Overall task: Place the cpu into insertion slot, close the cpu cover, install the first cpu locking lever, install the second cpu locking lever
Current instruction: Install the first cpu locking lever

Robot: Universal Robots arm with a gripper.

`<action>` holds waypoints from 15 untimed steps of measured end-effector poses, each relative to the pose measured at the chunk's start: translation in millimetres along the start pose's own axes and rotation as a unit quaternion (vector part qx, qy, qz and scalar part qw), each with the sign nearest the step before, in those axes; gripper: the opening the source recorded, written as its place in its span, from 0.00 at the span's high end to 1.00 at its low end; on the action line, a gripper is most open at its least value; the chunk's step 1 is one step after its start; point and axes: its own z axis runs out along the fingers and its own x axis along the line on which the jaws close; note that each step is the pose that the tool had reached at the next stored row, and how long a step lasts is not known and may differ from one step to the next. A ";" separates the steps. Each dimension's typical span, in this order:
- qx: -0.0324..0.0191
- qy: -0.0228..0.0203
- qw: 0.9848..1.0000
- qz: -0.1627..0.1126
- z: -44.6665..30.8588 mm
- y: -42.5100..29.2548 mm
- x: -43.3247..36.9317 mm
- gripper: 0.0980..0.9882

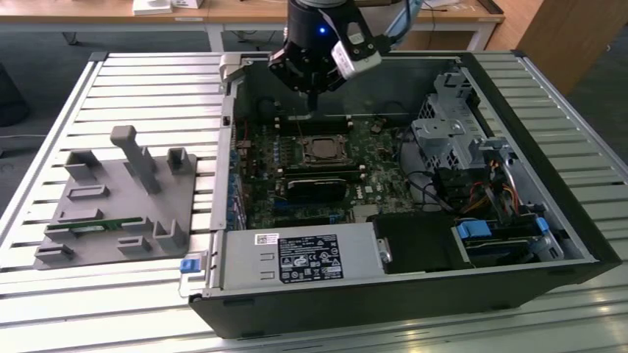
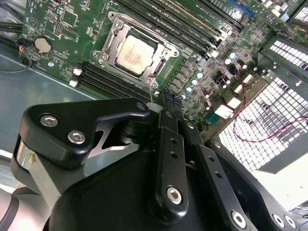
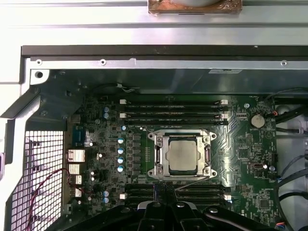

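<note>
The cpu (image 3: pixel 185 156) lies flat in the insertion slot (image 3: pixel 208 138) on the green board, its silvery-tan top showing. The cpu cover (image 3: pixel 185 140) is down around it as a silver frame. In the exterior view my gripper (image 1: pixel 311 112) hangs inside the open computer case, just above the board beyond the cpu (image 1: pixel 322 150). In both wrist views the black fingertips (image 2: pixel 167 96) are together with nothing between them, a short way off one socket corner. A thin metal locking lever (image 3: pixel 192 183) runs from that corner to right beside my gripper (image 3: pixel 163 188).
Memory slots (image 3: pixel 173 109) flank the socket on both sides. A black card (image 1: pixel 319 185) and the power supply (image 1: pixel 294 257) lie nearer in the exterior view; a drive cage (image 1: pixel 451 136) and cables stand at its right. A grey fixture tray (image 1: pixel 118 206) sits outside the case at the left.
</note>
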 end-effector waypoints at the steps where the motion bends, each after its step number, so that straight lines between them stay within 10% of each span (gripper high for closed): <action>1: 0.000 0.000 1.000 0.000 0.2 0.0 0.1 0.99; 15: 0.000 0.000 1.000 0.000 3.5 -0.4 2.3 0.99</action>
